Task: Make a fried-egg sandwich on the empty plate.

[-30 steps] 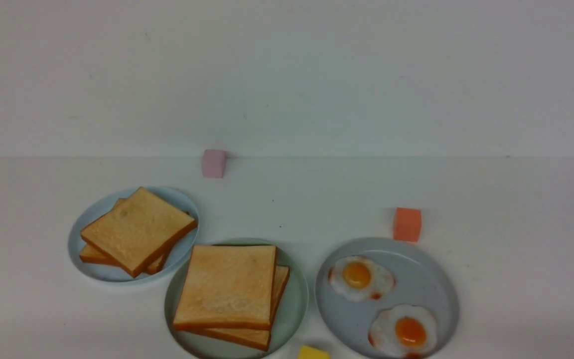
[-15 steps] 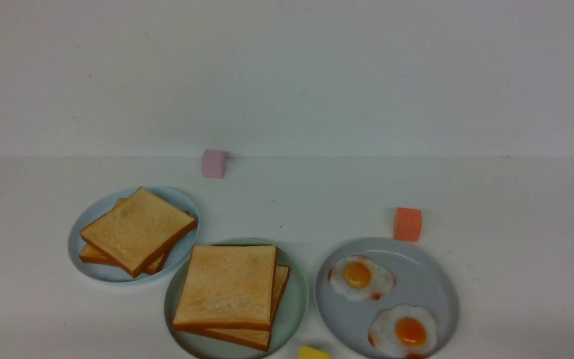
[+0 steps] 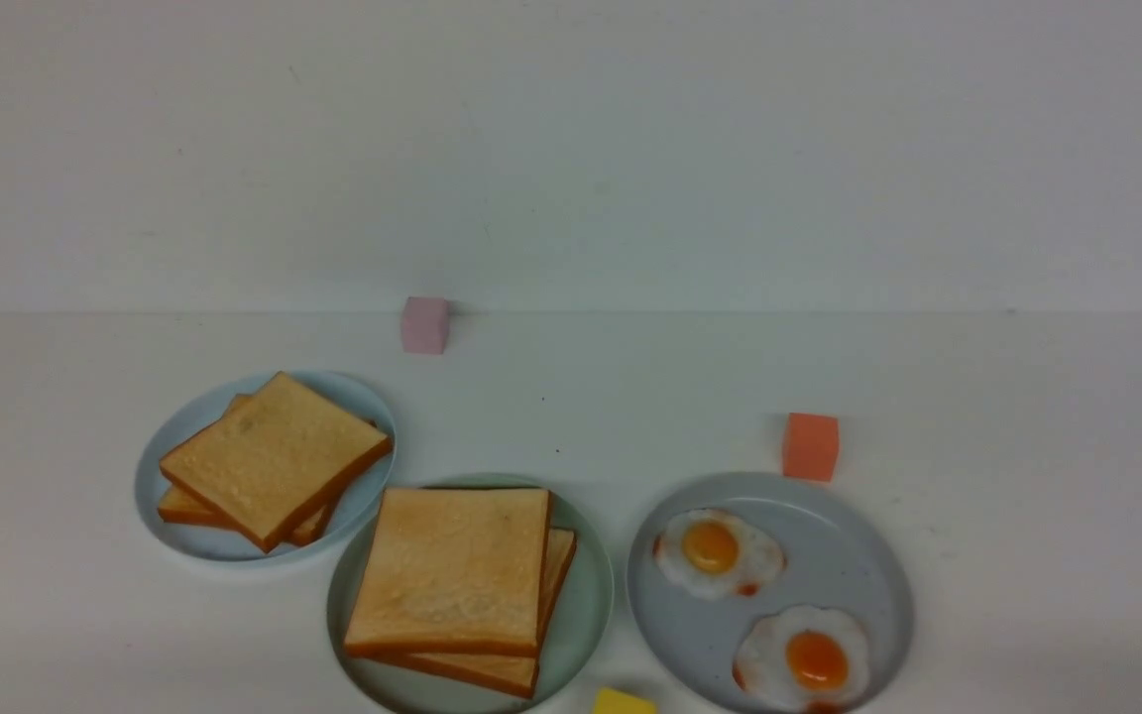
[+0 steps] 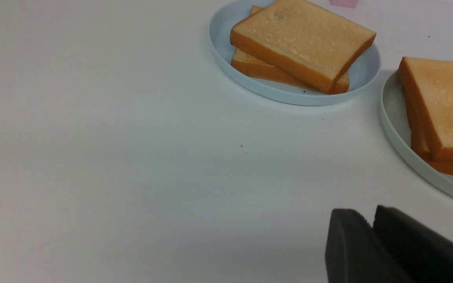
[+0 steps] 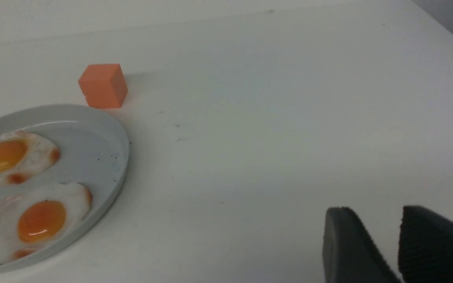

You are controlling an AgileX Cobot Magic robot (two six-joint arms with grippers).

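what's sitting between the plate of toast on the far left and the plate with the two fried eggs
The mint-green plate carrying two stacked toast slices sits between the pale-blue plate and the grey-blue plate, seen in the front view.

I see bare table [image 5: 273, 129] ahead of my right gripper [image 5: 397, 236]; an orange cube [image 5: 102, 86] and egg plate [image 5: 112, 157] stand off to one side.
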